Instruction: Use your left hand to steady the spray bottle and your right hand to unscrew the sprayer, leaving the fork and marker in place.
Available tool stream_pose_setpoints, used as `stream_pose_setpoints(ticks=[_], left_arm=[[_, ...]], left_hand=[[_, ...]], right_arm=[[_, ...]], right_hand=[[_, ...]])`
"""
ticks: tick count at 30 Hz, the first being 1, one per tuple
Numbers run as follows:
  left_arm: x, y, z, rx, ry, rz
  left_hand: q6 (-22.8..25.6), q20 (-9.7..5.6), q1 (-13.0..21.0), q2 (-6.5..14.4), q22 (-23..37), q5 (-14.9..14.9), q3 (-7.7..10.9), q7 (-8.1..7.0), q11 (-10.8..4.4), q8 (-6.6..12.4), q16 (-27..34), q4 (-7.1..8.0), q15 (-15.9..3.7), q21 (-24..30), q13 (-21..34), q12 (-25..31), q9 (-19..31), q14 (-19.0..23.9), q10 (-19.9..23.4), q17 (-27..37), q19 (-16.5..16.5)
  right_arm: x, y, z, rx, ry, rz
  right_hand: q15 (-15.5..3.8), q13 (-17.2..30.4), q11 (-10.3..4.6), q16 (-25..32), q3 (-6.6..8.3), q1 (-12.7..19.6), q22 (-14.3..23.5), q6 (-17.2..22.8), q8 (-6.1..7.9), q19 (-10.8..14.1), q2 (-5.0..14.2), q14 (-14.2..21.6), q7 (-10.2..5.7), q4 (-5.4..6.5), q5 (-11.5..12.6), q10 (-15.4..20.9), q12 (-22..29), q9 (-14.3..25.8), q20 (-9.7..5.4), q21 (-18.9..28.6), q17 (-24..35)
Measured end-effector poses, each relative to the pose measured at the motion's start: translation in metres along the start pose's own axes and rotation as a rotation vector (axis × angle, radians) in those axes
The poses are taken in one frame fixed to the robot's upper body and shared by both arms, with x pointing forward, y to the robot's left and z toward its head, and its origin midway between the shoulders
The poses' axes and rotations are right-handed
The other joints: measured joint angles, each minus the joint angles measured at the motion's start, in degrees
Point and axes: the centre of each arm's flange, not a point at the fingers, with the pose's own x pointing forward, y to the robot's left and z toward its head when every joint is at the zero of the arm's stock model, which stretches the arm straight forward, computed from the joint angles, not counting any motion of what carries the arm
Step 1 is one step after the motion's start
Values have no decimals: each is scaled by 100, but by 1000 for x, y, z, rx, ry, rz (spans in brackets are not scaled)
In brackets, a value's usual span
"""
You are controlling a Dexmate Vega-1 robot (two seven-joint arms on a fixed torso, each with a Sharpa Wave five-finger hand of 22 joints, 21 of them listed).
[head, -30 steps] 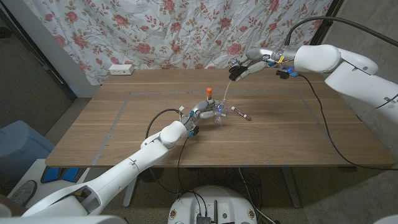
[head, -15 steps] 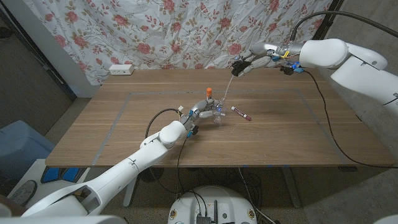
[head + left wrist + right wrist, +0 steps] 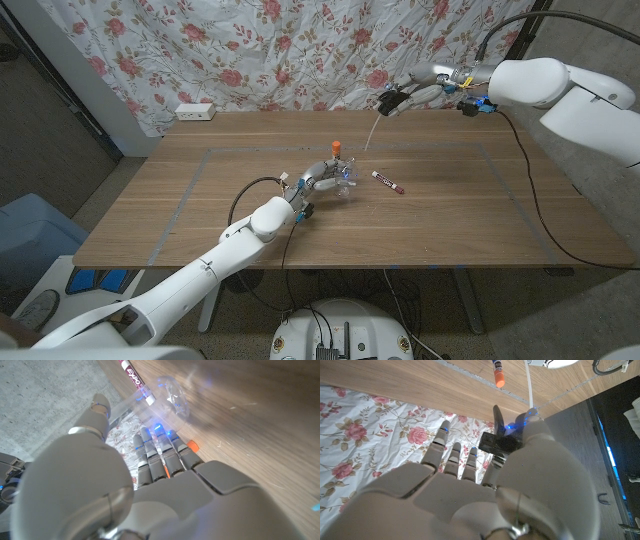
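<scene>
A clear bottle (image 3: 345, 181) is gripped by the left hand (image 3: 322, 178) near the table's (image 3: 180, 200) middle, just beside an orange-capped marker (image 3: 337, 149). The black sprayer (image 3: 386, 101), its white tube (image 3: 371, 130) hanging, is held up by the right hand (image 3: 410, 96) over the far edge, well apart. A red-capped marker (image 3: 388, 182) is seen lying right of the bottle.

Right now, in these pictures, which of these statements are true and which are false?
1. The right hand holds the sprayer up above the table. True.
2. The sprayer is screwed onto the bottle. False: it is off, and its tube hangs free in the air.
3. The left hand grips the clear bottle. True.
4. The marker is in the right hand. False: it lies on the table beside the bottle.
</scene>
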Motion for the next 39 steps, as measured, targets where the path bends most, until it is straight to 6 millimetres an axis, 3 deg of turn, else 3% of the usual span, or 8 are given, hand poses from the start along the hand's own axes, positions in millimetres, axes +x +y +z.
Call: stream_pose_setpoints(ticks=[8,12,21,39], left_arm=[[-8,3,-4,-43,2,21],[-13,4,-7,-76,3,32],[-22,5,-14,-127,7,53],[-40,15,-19,-110,41,69]], left_hand=[[-5,47,-108,-104,0,0,-31,-46,-163,-61,-53,31,7,-45,-84,-107,-39,-92,-60,-46,-241],[-46,60,-357,10,0,0,-54,-87,-208,-134,-116,54,15,-88,-134,-162,-63,-218,-104,-80,-364],[-95,125,-545,61,0,-1,-78,-137,-268,-268,-219,78,20,-88,-223,-205,-100,-346,-164,-159,-568],[-96,116,-648,92,-13,-6,-93,-200,-309,-444,-333,93,30,-88,-383,-251,-148,-523,-142,-292,-742]], right_arm=[[0,2,-7,-4,46,-19],[2,6,-12,-8,74,-24],[6,14,-22,-25,136,-41],[13,29,-45,-18,226,-62]], right_hand=[[0,0,-1,0,0,0,0,0,-2,0,0,0,0,0,0,64,0,-6,0,0,0],[31,0,0,43,0,0,0,0,-4,3,0,31,0,0,-7,62,0,-20,-3,0,0],[0,0,-21,42,-1,-1,0,0,-12,23,0,62,0,-1,-16,82,0,-26,-23,1,0],[-72,13,-21,42,-1,-26,0,-1,-1,96,24,134,-1,-1,-18,123,0,-52,-12,1,0]])
